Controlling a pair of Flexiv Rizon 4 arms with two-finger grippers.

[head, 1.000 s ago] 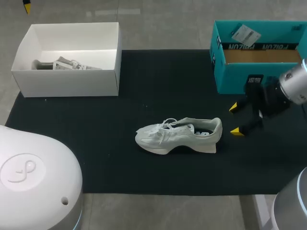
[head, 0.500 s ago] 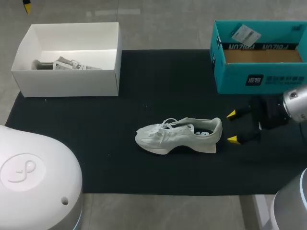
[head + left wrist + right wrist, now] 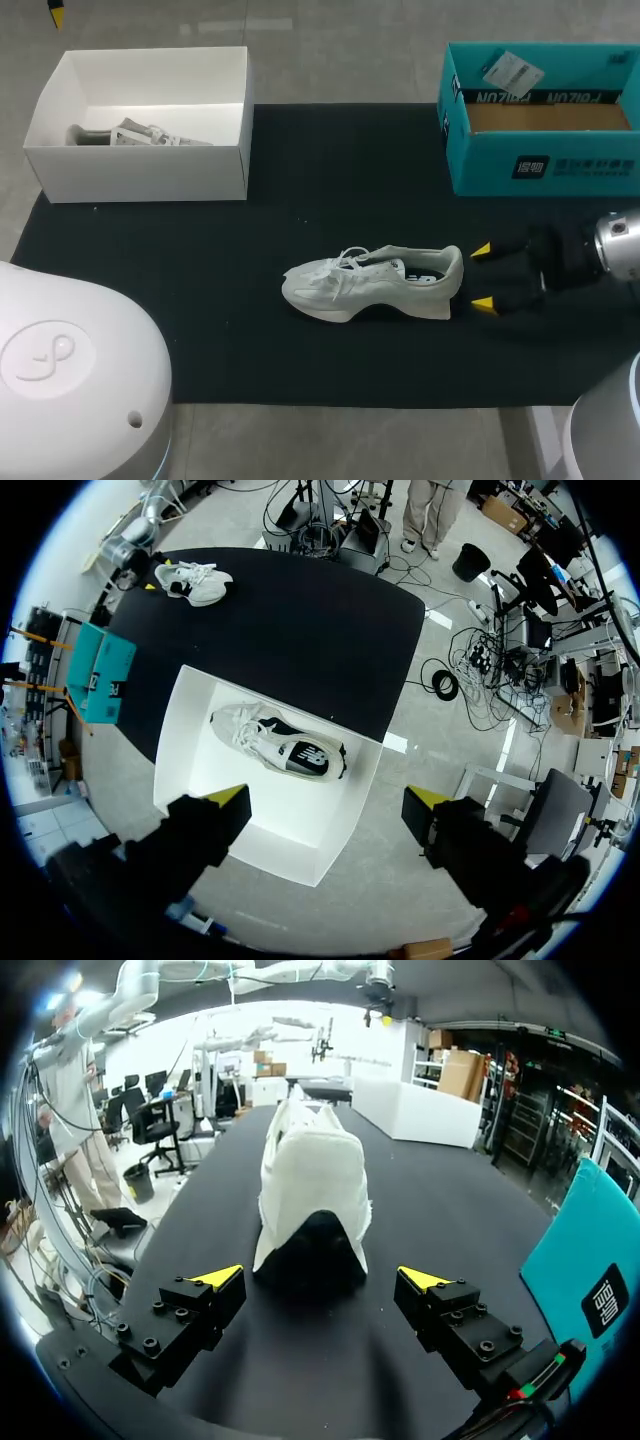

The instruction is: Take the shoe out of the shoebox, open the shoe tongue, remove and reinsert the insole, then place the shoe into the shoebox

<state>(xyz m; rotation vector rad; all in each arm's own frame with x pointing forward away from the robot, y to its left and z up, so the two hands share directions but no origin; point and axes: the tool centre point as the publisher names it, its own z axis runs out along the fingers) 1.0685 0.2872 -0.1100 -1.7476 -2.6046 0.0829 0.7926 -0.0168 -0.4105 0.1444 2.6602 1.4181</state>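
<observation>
Shoe (image 3: 372, 284) out of its box: it lies on its sole on the black tabletop (image 3: 250, 340), a little toward 5 o'clock from the middle in the head view. Its toe points to 9 o'clock and its heel to 3 o'clock. The right claw (image 3: 482, 276) sits at 3 o'clock of the heel, low over the tabletop, released, with its two yellow tips spread wider than the heel. The tips are just beside the heel, and no contact shows. In the right wrist view the claw (image 3: 322, 1278) looks straight along the shoe (image 3: 308, 1185) from behind. The dark heel opening is just ahead of the gap between the fingers, and the laces run away from it.

From the shoe, the teal box (image 3: 540, 160) stands at 1 o'clock, open on top, with a brown floor inside and a paper tag on its far rim. From the right claw it is at 12 o'clock, near but apart. In the right wrist view one teal wall (image 3: 592, 1260) stands beside the claw.

At 10 o'clock of the shoe, well apart, stands the white box (image 3: 140, 170), holding a second shoe (image 3: 140, 134) on its sole.

The left claw (image 3: 328, 798) hangs high above the white box (image 3: 190, 770), released, with its fingers wide apart. The second shoe (image 3: 280, 752) lies in the box below it, and the first shoe (image 3: 195, 582) and the teal box (image 3: 100, 670) are farther out.
</observation>
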